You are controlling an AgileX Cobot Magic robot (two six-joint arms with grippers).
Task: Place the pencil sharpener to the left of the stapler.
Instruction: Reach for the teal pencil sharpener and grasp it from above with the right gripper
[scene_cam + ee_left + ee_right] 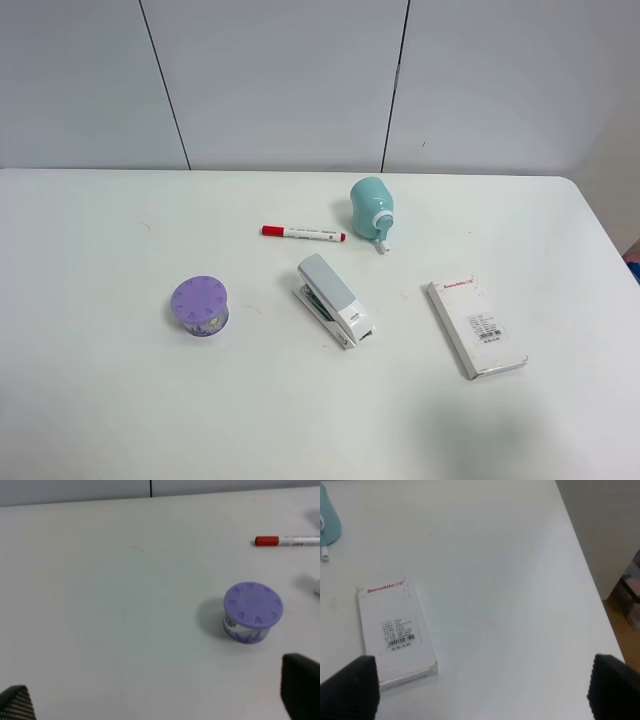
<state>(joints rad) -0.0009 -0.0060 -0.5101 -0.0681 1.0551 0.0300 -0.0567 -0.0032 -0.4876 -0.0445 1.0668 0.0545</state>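
Mint pencil sharpener [373, 208] beyond and right of stapler [335, 298], cropped in right wrist view | left gripper [157, 695] spread, empty | right gripper [482, 690] spread, empty | both mostly cut off

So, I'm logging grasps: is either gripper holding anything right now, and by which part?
Nothing is held. The left gripper and right gripper stand open and empty; the pencil sharpener lies untouched.

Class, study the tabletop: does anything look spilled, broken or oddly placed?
Nothing stands out. The pencil sharpener, stapler, marker, purple tub and white box rest apart on the table, no spill or visible damage.
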